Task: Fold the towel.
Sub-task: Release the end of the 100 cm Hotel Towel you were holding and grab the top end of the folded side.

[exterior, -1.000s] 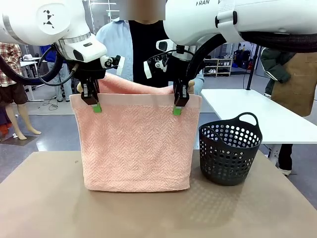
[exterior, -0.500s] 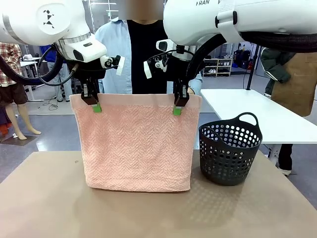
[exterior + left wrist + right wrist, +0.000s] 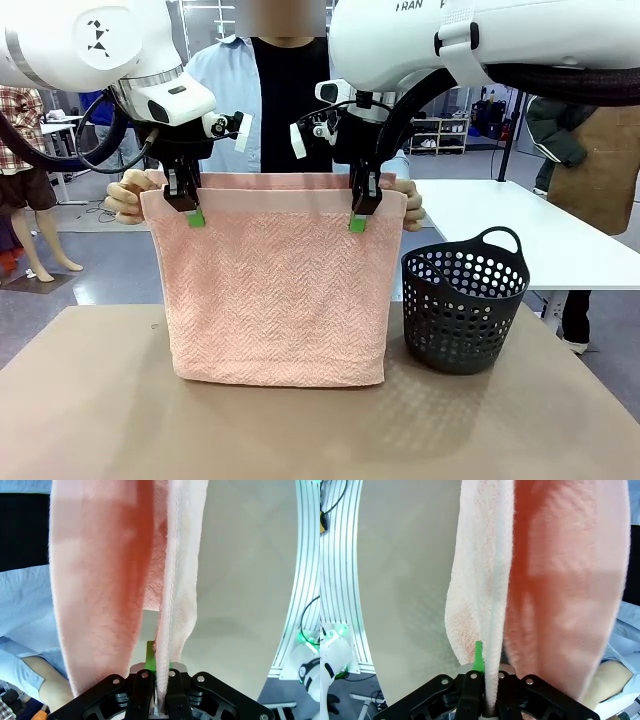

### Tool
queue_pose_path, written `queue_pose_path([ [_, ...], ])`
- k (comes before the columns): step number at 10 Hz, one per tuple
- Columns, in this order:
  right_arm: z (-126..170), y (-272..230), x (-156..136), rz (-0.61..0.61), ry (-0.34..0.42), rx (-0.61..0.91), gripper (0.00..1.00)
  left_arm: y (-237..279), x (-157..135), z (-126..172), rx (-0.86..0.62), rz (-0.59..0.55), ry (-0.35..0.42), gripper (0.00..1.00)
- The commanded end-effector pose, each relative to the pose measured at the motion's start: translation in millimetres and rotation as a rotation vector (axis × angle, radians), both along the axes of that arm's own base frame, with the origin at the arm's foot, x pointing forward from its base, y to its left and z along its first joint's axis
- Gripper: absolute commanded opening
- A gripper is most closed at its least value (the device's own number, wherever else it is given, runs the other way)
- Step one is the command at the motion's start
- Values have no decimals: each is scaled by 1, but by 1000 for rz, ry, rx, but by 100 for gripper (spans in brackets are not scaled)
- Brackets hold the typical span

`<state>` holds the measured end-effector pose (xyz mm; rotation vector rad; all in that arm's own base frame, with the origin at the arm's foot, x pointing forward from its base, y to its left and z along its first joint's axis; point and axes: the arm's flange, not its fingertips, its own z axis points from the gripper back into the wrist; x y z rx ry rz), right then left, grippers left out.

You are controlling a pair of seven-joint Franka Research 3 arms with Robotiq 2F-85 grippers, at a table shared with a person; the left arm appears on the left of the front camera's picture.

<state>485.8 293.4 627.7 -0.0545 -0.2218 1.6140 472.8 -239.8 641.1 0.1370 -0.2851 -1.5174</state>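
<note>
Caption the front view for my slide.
Left gripper and right gripper hold up the towel; a person grips its corners.

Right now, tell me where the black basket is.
In the front view, the black basket stands on the table at the right, close beside the hanging towel and its right edge.

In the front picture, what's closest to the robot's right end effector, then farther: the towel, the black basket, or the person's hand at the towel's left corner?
1. towel: pinched in the right end effector, at its top edge.
2. black basket: lower down, toward the robot's right.
3. person's hand: at the towel's opposite top corner, the robot's left.
</note>
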Motion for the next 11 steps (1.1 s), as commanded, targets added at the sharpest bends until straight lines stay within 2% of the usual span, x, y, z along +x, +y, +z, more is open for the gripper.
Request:
queue_pose_path([
  [1,1,0,-1,1,-3,0,0,2,1,0,3,-8,-3,0],
  [11,1,0,-1,1,-3,0,0,2,1,0,3,-8,-3,0],
])
